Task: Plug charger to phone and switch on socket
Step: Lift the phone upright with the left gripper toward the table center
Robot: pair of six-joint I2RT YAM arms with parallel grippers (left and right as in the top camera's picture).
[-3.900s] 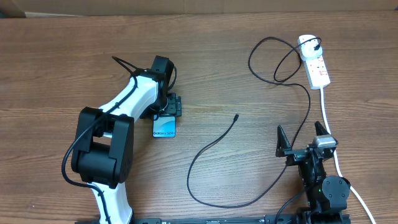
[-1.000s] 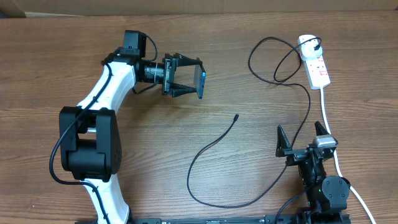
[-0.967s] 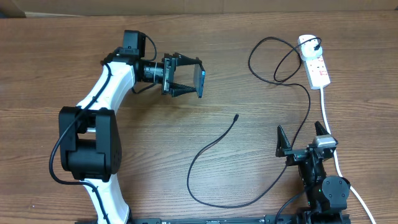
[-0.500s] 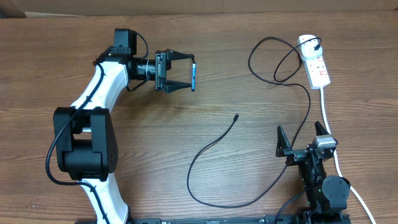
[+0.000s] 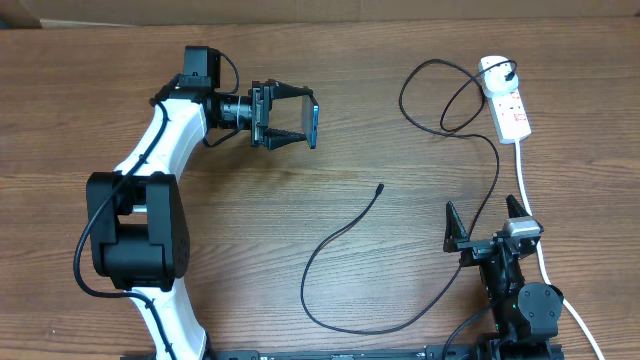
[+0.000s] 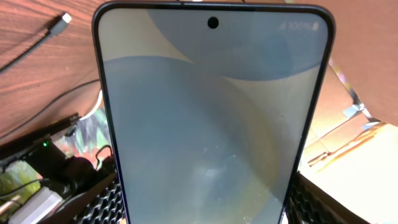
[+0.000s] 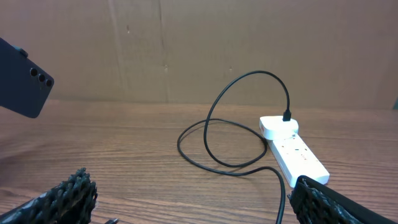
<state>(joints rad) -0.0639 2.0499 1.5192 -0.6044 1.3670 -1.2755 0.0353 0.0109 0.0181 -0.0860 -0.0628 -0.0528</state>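
My left gripper is shut on the phone and holds it on edge above the far middle of the table. In the left wrist view the phone's blue-grey screen fills the frame between my ribbed fingers. The phone's dark back shows in the right wrist view. The charger cable loops across the table, and its free tip lies mid-table, apart from the phone. The white socket lies at the far right with a black plug in it. My right gripper is open and empty near the front right.
The socket's thick white cord runs down the right side past my right gripper. The cable coils beside the socket. A cardboard wall stands behind the table. The cable tip also shows in the left wrist view.
My left gripper has lifted the phone off the table and carried it back and to the right. In the last half second it has barely moved. The right arm has not moved.
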